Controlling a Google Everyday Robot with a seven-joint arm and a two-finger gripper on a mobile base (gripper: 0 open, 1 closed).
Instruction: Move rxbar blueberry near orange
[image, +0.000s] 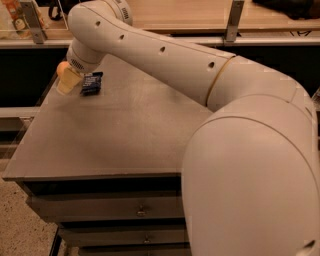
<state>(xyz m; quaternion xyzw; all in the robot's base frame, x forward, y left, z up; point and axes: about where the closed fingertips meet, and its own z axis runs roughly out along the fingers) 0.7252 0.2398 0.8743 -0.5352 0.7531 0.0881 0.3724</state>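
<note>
Far left on the bench (125, 135), near the back corner, sits the orange (61, 68), half hidden behind the gripper (68, 84). The gripper hangs low over that corner, right in front of the fruit; whether it is clenched or released cannot be told from this angle. Just to its right the rxbar (92, 83) lies flat on the bench, close to the orange with only the gripper between them, and nothing grips it. Further right, the pale arm (165, 55) sweeps across the bench toward the near right.
</note>
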